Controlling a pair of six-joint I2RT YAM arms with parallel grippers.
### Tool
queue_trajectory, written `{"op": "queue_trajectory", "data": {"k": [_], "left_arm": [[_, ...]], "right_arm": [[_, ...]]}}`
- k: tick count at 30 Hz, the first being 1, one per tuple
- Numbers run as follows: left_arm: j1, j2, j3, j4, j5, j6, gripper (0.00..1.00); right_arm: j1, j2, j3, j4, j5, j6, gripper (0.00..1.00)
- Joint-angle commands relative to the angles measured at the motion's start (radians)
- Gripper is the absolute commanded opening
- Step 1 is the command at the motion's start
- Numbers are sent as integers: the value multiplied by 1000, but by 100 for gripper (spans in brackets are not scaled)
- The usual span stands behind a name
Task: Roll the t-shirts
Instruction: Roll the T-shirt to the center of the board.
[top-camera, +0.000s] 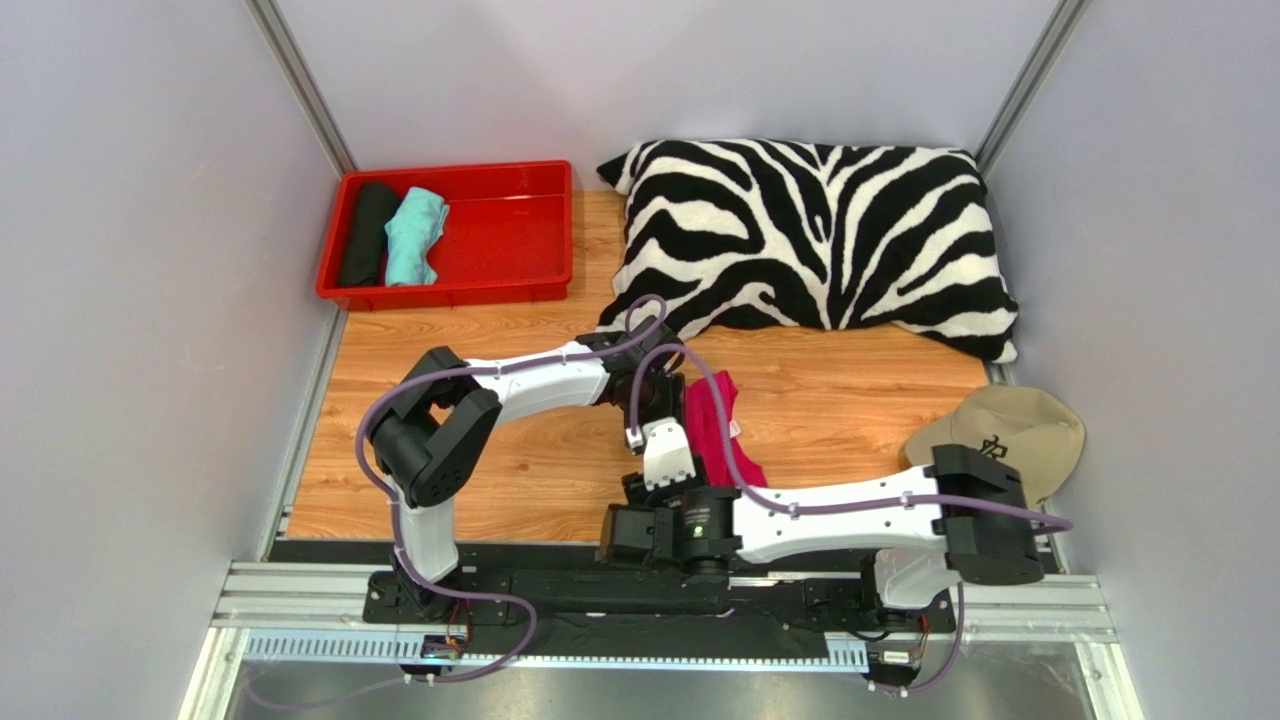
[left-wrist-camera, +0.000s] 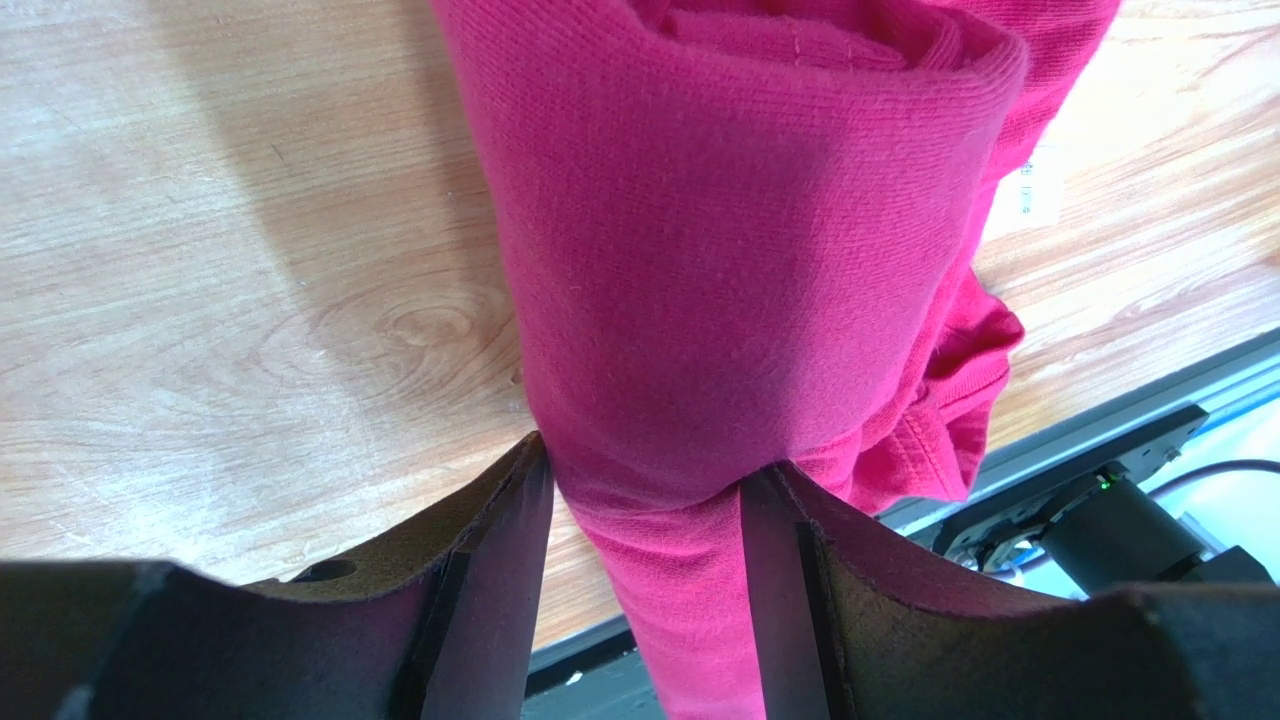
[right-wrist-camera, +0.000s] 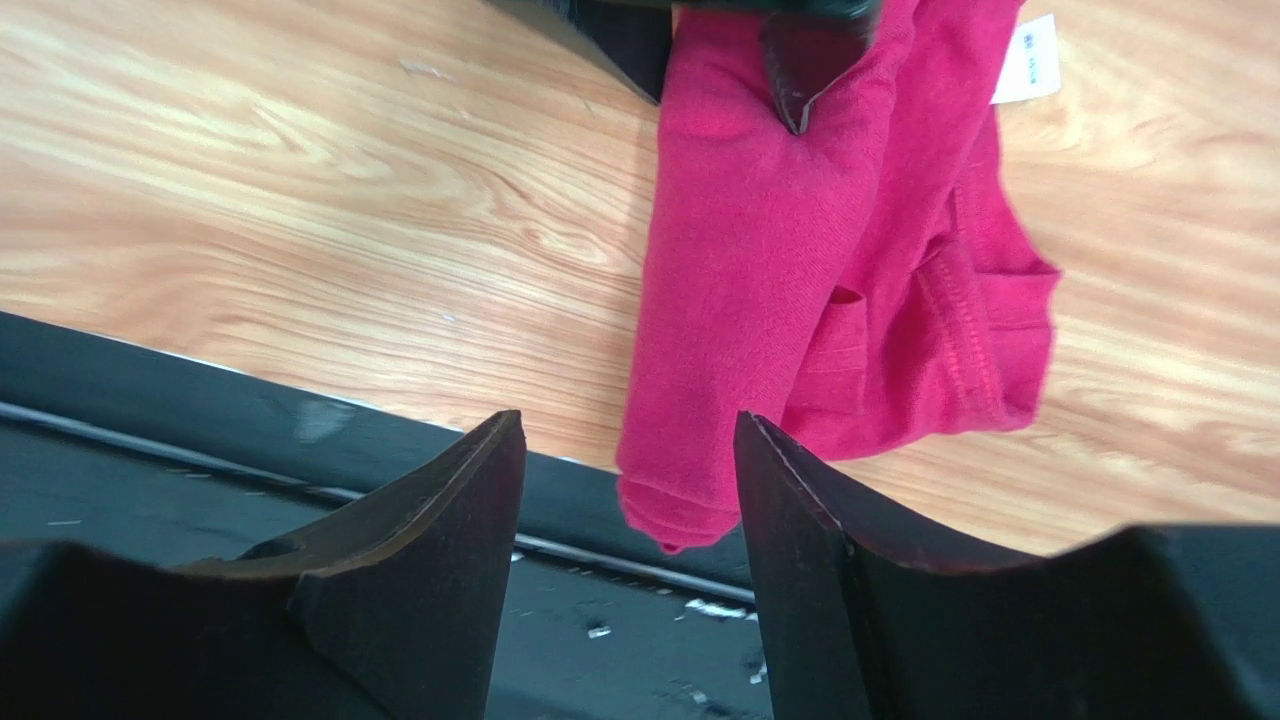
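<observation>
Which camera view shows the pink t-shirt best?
The right wrist view: most of the pink t-shirt shows there, with its white label. The left wrist view shows only rolled cloth up close; in the top view the arms hide most of it.

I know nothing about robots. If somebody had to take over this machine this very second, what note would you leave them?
Left gripper: shut on the pink t-shirt, pinching its bunched roll.
Right gripper: open, by the shirt's loose end, not gripping it.
Where: the pink t-shirt is over the wooden table, near its front edge. Black roll and teal roll lie side by side in the red tray.
Done: two shirts are rolled and in the tray.
Left: finish rolling the pink one, which probably goes into the tray too.
</observation>
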Motion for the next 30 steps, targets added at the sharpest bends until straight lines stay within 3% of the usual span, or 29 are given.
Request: {"op": "queue_trajectory", "data": {"k": [1, 8, 15, 23, 30], "left_arm": [[-3, 33, 3, -106, -53, 50, 56], [-3, 45, 25, -125, -48, 66, 56], [-4, 63, 45, -137, -42, 79, 56], [-4, 68, 51, -140, -35, 87, 56], [-4, 77, 55, -143, -27, 95, 56]], "right_arm": [[27, 69, 52, -66, 122, -65, 59], [18, 128, -34, 59, 49, -96, 60], [19, 209, -39, -4, 21, -32, 60], [56, 132, 49, -105, 122, -31, 60], [74, 137, 32, 86, 116, -165, 61]]}}
